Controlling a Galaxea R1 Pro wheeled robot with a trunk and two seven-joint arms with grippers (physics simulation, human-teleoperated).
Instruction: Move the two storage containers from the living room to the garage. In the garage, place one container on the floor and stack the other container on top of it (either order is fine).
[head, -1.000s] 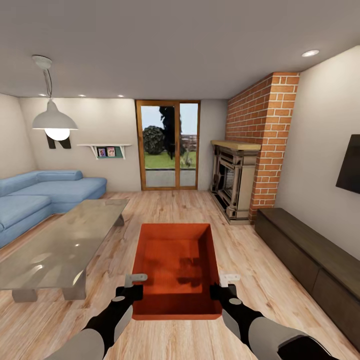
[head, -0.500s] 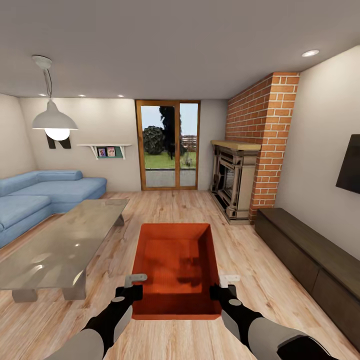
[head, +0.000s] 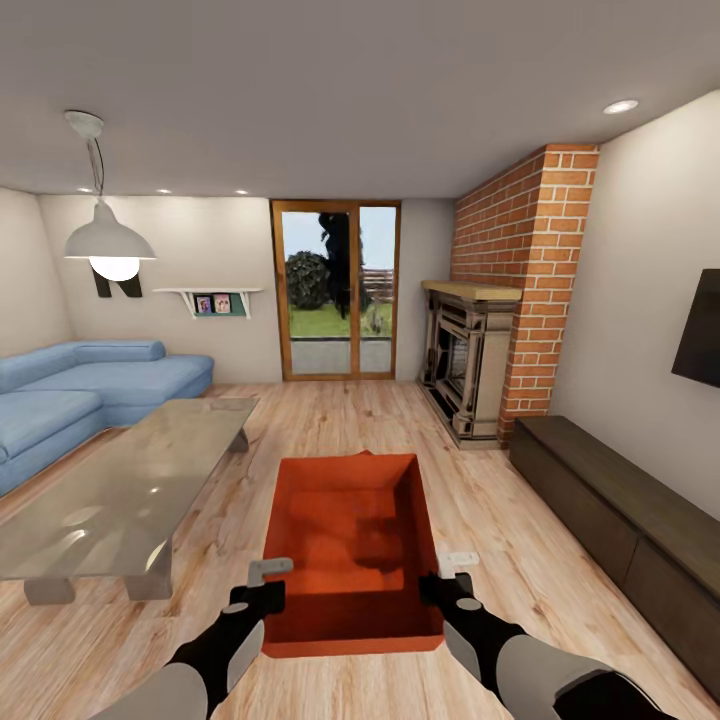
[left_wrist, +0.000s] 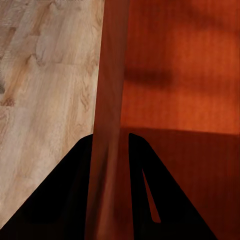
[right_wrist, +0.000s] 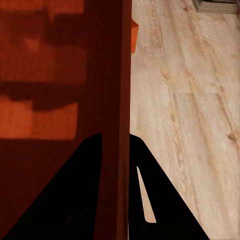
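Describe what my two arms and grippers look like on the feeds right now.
Both arms match: light grey forearm shells narrowing into black wrist sections with small grey round caps. The left gripper and right gripper end in pale grey, flat angular fingertips in the head view. In the wrist views the fingers show as plain black tapering wedges. No cables or markings are visible.

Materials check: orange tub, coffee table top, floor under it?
Storage container: likely plastic, matte, thin straight walls with fine ribbing inside. Coffee table top: looks like glass, glossy with light reflections. Floor: pale wood planks, visible grain and seams.
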